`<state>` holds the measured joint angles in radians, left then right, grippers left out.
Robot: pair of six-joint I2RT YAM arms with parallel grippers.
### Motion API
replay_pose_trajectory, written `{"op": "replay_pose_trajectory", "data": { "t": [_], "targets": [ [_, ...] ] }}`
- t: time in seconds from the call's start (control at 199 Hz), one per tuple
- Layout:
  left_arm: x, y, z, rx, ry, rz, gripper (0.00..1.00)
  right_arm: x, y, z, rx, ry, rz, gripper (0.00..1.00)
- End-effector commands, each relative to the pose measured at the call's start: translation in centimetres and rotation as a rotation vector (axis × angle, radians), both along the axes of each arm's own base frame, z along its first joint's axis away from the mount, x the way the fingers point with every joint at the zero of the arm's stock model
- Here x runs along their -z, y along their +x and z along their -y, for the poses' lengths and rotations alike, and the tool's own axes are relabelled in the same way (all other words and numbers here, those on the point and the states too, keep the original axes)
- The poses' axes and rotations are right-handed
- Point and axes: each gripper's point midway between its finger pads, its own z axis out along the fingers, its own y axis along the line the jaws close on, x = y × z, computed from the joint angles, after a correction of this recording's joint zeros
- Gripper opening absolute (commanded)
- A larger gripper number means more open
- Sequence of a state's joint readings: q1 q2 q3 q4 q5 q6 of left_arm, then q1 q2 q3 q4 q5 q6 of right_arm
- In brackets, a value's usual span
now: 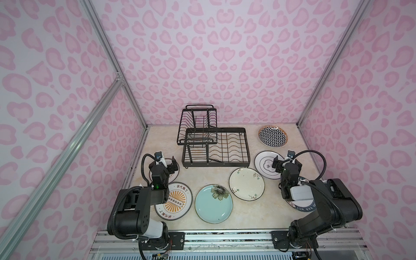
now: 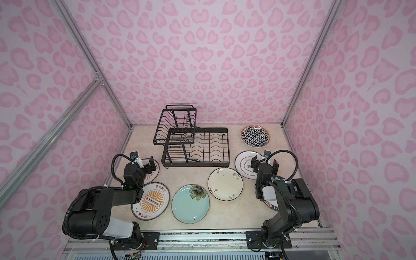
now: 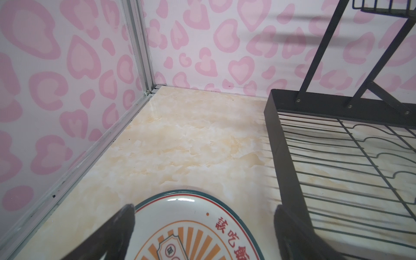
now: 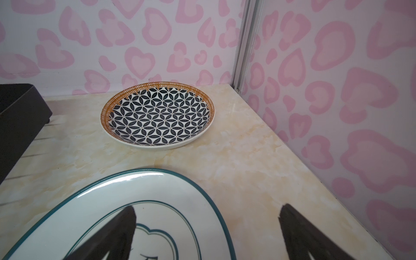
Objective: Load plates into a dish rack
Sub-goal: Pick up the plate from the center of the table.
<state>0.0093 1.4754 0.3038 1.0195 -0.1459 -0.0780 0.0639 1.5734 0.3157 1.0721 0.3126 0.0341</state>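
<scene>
Black wire rack (image 1: 245,144) sits at the back of my table (image 1: 202,177), seven plates (image 1: 213,206) flat nearby. Left gripper (image 1: 168,163) gapes over a sunburst plate (image 3: 191,225), right gripper (image 1: 286,162) over the cloud plate (image 1: 265,166) (neither grips anything).

- Cream marbled tabletop (image 1: 207,176), glossy, closed in by walls on three sides.
- Back wall (image 1: 213,56) and side walls (image 1: 45,90), pale, covered with pink heart-like blotches.
- Aluminium corner posts (image 1: 109,51) at the two back corners.
- Diagonal aluminium brace (image 1: 74,144) across the left side wall, meeting the post there.
- Aluminium rail (image 1: 225,236) along the near table edge, with a ribbed white grille (image 1: 202,257) just below.
</scene>
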Motion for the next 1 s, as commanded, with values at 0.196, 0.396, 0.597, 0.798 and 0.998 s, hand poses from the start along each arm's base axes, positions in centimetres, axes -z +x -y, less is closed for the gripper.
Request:
{"op": "replay_pose_trajectory", "data": {
  "t": [0.196, 0.396, 0.597, 0.798, 0.998],
  "targets": [
    [-0.7, 0.2, -0.6, -0.041, 0.007, 0.015, 0.98, -1.0, -1.5, 0.9, 0.091, -0.014, 0.066, 1.0],
    [-4.5, 0.4, -1.9, -0.139, -0.011, -0.067, 0.98, -2.4, -1.7, -0.1, 0.09, -0.073, 0.075, 0.94],
    [-12.9, -1.3, -2.2, -0.228, -0.087, 0.062, 0.98, -8.7, -2.8, -0.6, 0.144, -0.097, 0.171, 0.97],
    [-19.0, -5.0, -1.6, -0.255, -0.294, 0.119, 0.97, -16.6, -2.2, -1.3, 0.137, -0.018, 0.095, 0.99],
    [-21.0, -6.8, 0.0, -0.191, -0.38, 0.048, 0.98, -20.7, -2.3, -3.7, 0.013, 0.153, 0.137, 0.99]
  ]
}}
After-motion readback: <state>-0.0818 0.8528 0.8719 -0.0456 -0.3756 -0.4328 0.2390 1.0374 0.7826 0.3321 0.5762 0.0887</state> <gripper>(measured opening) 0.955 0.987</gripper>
